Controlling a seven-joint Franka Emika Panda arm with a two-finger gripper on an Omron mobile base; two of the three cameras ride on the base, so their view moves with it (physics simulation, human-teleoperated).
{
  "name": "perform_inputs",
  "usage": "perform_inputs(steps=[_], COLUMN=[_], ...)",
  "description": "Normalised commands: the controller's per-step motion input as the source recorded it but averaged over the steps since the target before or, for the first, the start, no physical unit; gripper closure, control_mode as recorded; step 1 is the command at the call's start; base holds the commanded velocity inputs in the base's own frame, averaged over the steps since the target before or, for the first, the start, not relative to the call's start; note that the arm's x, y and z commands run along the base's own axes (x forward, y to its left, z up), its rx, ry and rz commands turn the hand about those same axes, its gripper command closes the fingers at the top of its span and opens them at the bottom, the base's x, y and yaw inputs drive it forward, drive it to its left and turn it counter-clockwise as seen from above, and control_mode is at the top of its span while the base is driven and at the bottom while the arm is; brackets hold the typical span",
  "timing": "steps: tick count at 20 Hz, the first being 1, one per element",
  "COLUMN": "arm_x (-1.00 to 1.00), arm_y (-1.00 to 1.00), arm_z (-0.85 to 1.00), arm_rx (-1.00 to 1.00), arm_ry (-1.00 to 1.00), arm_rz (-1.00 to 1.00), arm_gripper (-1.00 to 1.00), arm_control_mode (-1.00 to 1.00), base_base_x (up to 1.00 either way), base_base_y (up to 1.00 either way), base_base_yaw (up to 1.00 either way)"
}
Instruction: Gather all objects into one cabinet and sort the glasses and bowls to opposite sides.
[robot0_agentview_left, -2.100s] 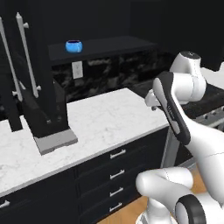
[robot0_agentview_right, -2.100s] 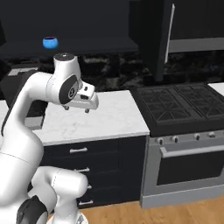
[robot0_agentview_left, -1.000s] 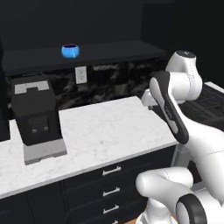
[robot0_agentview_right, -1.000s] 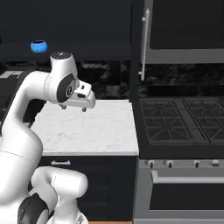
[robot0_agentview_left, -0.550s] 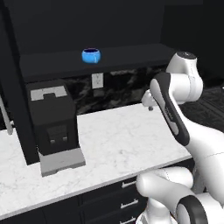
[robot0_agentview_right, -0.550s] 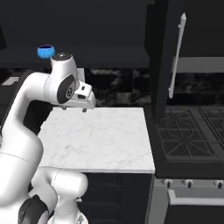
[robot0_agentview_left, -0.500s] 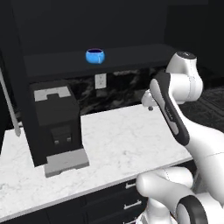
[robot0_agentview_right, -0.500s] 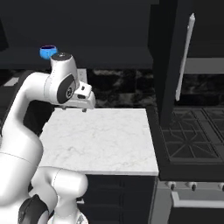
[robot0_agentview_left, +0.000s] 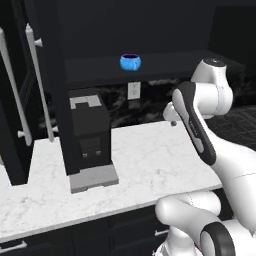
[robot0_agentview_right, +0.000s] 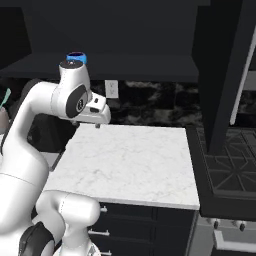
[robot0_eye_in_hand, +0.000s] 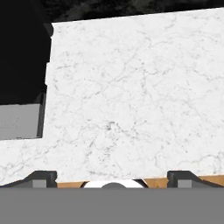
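Gripper (robot0_eye_in_hand: 112, 177) fingers (robot0_eye_in_hand: 41, 177) stand wide apart at the two lower corners of our hand view, so we read the tool as released, with nothing between the tips; it hangs above the white marble counter (robot0_eye_in_hand: 131, 100) without touching it. In the left base view we see the gripper (robot0_agentview_left: 171, 120) at the end of the bent white arm (robot0_agentview_left: 200, 125), held over the counter (robot0_agentview_left: 150, 160) below the shelf; in the right base view the hand (robot0_agentview_right: 97, 117) points down at the counter's (robot0_agentview_right: 130, 165) rear left part. Next in size, we note the black wall cabinet: its broad shelf (robot0_agentview_left: 165, 62) runs across above the dark marbled backsplash (robot0_agentview_left: 150, 97), and two tall doors with long white bar handles (robot0_agentview_left: 37, 90) stand open at the left of the left base view. In the right base view another open door with a white handle (robot0_agentview_right: 242, 82) hangs at the right, above a black stove (robot0_agentview_right: 230, 170). A black coffee machine (robot0_agentview_left: 90, 137) with a grey base stands on the counter's left part, and its dark body and grey base (robot0_eye_in_hand: 19, 120) show at the left edge of the hand view. A white wall socket (robot0_agentview_left: 133, 90) sits on the backsplash under the shelf. Smallest, one bright blue bowl (robot0_agentview_left: 130, 62) rests upright on the cabinet shelf, above the socket and well apart from the gripper; in the right base view the bowl (robot0_agentview_right: 76, 57) shows just above the arm's top joint.
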Motion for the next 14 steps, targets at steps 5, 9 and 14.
perform_inputs(steps=[5,9,14], arm_x=[0.0,0.0,0.0], arm_y=[0.0,0.0,0.0], arm_z=[0.0,0.0,0.0], arm_rx=[0.0,0.0,0.0], arm_ry=[0.0,0.0,0.0], arm_rz=[0.0,0.0,0.0], arm_gripper=[-1.0,-1.0,-1.0], arm_control_mode=[1.0,1.0,1.0], base_base_x=[0.09,0.21,0.9], base_base_y=[0.09,-0.04,-0.15], base_base_yaw=[0.18,0.0,0.0])
